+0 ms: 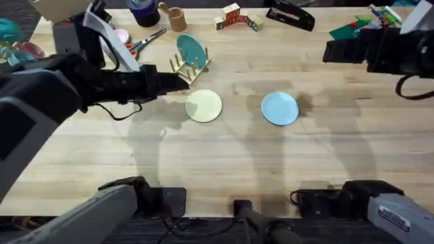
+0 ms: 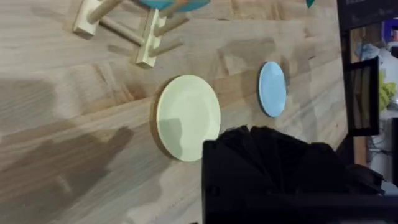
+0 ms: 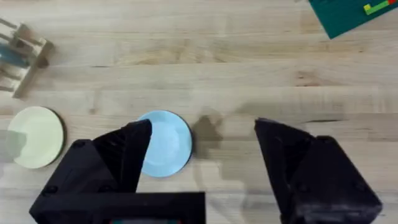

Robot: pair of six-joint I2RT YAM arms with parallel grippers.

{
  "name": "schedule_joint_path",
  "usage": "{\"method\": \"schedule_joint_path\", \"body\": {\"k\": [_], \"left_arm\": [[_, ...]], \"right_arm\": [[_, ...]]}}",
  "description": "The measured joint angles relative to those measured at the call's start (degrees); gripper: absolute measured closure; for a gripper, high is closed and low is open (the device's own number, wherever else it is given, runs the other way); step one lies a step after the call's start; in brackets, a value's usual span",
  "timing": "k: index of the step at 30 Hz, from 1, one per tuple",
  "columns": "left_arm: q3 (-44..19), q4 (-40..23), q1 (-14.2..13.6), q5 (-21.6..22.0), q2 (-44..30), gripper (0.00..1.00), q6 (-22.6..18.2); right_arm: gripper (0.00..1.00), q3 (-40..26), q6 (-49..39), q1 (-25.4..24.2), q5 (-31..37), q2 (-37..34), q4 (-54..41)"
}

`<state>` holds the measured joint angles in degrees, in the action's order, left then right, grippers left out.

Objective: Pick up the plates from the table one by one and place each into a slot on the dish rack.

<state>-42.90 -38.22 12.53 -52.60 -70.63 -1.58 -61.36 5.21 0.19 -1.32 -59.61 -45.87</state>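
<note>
Two plates lie flat on the table (image 1: 224,169): a pale yellow plate (image 1: 203,106) (image 2: 188,117) left of centre and a light blue plate (image 1: 279,108) (image 3: 165,144) to its right. The dish rack (image 1: 192,66) (image 2: 118,28) stands just behind the yellow plate, with a darker teal plate (image 1: 190,49) upright between its pegs. My left gripper (image 1: 178,80) hovers beside the rack's left side, above and left of the yellow plate. Over the far right of the table, my right gripper (image 1: 330,51) (image 3: 202,134) is open and holds nothing, and the blue plate shows below it.
Behind the rack stand a round wooden cup (image 1: 177,19), scissors (image 1: 146,41) and a dark mug (image 1: 144,12). Toy blocks (image 1: 236,18), a black stapler (image 1: 291,15) and a green board (image 1: 356,27) line the far edge. The table's near half is bare wood.
</note>
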Motion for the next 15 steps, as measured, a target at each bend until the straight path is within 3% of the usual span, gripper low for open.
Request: {"method": "schedule_joint_path", "body": {"k": [15], "left_arm": [[1.82,1.91,0.0,-3.17,-17.07,0.959,-6.36]], "right_arm": [[0.005,0.0,-0.01,0.0,0.0,0.0,-0.02]]}}
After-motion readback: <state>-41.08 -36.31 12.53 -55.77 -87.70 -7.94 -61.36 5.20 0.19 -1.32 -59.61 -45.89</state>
